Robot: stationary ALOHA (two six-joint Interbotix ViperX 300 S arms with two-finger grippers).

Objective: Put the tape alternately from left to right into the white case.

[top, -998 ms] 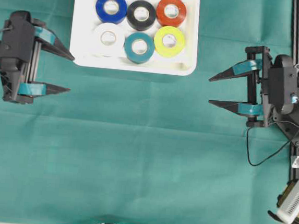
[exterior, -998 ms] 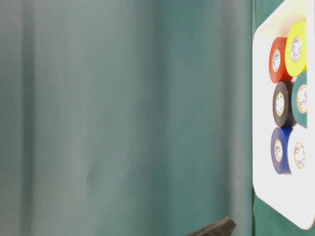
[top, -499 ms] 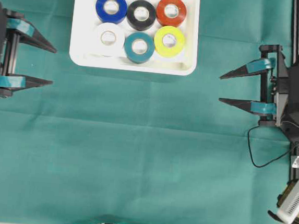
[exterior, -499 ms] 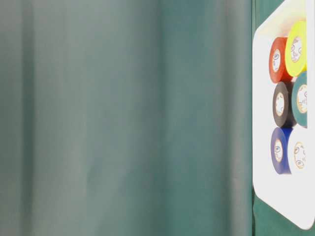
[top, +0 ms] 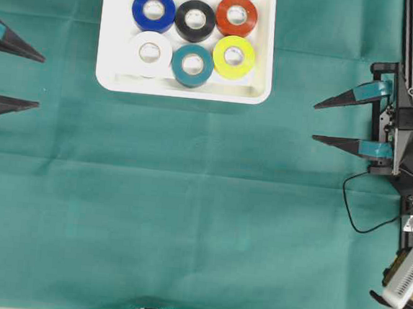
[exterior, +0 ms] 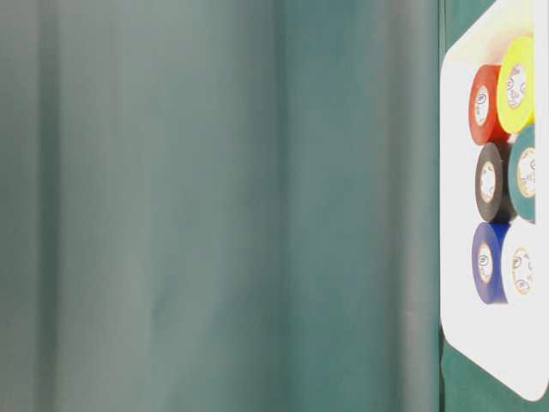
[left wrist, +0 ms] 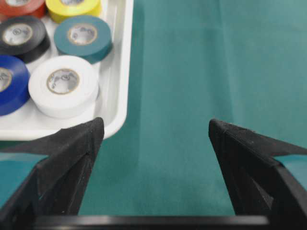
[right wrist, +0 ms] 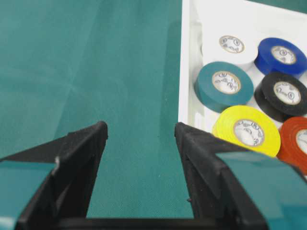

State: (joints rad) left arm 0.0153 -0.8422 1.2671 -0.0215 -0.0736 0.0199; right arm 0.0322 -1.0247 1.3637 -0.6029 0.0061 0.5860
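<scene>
Rolls point(top: 193, 41): all six sit in case point(top: 112, 80); task looks done. Left gripper point(top: 11, 77) and right gripper point(top: 321, 122), either side of it, gape empty.

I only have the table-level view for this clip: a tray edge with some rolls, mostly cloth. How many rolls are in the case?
Observer: Six, in two rows of three inside the white case; no rolls lie on the green cloth.
Operator: Is either gripper carrying anything?
Observer: No. The left gripper is open and empty at the left edge.
Operator: And the right?
Observer: The right gripper is open too, empty, clear of the case.
</scene>
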